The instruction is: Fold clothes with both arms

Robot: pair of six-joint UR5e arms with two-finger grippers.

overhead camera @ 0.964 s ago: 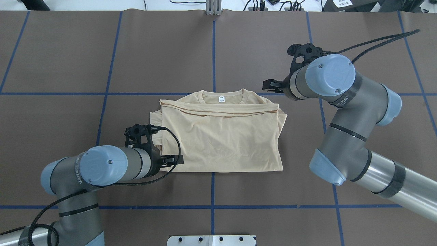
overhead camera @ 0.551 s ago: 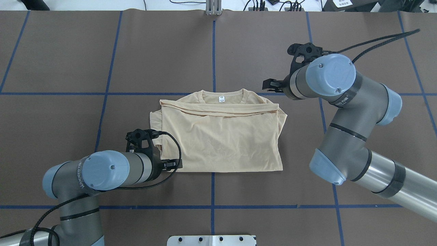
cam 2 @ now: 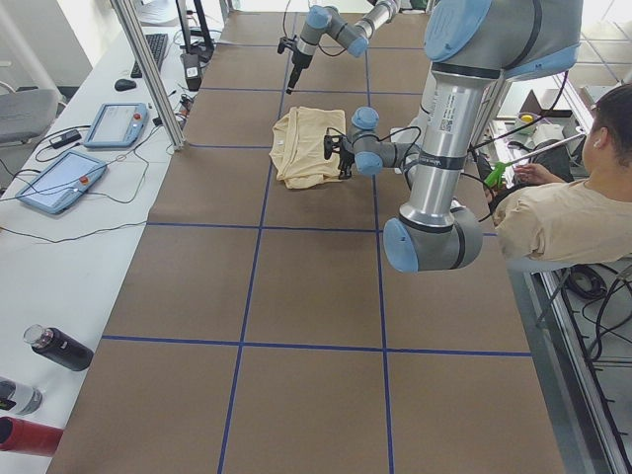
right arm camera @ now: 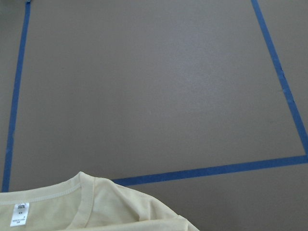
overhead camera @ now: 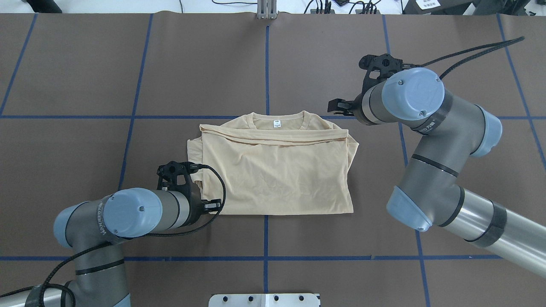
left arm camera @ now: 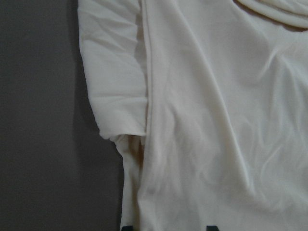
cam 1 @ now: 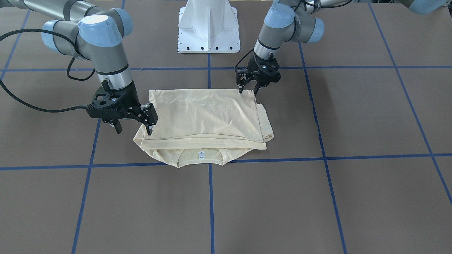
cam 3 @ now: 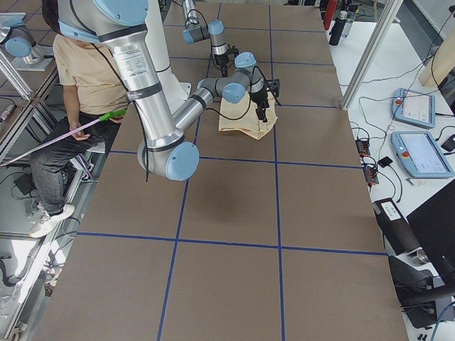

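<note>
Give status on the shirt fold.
Done: the shirt has sleeves tucked in and hem folded up near the collar, neck tag showing. In hand: nothing gripped; left tool is open over the robot-side corner, right tool open by the collar-side corner. Left: probably a final side-to-side fold.

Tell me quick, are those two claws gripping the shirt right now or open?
Left gripper: open, holding nothing, at a corner of the shirt.
Right gripper: open, holding nothing.
</note>
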